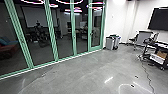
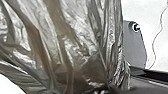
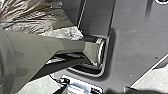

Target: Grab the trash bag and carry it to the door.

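Observation:
The trash bag, shiny, translucent and grey-brown, looms large and close in the left wrist view. Its folds draw together toward my left gripper, which is shut on the bag. Crumpled plastic of the same bag appears beside the robot's dark body in the right wrist view, behind a jointed bar. Whether my right gripper touches it, I cannot tell. In the head view, a glass door with a green frame stands at the end of a glass wall, left of the white wall.
Grey bins stand by the white wall just right of the door. Farther right are a chair and a black cart with boxes. A cable runs over the concrete floor. Green-framed glass panels line the left.

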`<state>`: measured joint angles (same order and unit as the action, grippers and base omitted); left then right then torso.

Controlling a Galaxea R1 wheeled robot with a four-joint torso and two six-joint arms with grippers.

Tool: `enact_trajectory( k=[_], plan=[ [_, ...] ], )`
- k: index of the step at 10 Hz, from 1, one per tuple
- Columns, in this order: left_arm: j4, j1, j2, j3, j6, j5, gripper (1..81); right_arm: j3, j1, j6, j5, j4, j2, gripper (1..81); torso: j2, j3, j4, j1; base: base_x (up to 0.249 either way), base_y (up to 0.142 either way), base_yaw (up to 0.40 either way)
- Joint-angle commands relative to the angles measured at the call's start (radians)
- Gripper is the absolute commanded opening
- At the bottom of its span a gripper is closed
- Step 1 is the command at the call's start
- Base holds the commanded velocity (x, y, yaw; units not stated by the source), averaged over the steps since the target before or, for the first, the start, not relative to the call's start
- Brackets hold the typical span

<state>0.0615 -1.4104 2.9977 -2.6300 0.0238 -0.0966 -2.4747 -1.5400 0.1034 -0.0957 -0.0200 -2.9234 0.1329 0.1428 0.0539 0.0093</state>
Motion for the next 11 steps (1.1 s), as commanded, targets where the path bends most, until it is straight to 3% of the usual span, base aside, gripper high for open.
enact_trajectory(
  k=[1,7,11],
  plan=[
    [0.007,0.060,0.003,0.005,-0.005,-0.057,1.0,0.008,0.048,0.001,-0.062,0.005,0.002,81.1,0.000,0.000,0.000,0.000,0.190,0.000,0.000],
    [0.006,0.060,0.005,0.005,-0.005,-0.057,1.0,0.004,0.046,0.001,-0.061,0.005,0.004,81.1,0.000,0.000,0.000,0.000,0.190,0.000,0.000],
    [0.006,0.060,0.005,0.005,-0.005,-0.057,1.0,0.004,0.045,0.001,-0.061,0.005,0.002,81.1,0.000,0.000,0.000,0.000,0.190,-0.061,0.000]
  ],
)
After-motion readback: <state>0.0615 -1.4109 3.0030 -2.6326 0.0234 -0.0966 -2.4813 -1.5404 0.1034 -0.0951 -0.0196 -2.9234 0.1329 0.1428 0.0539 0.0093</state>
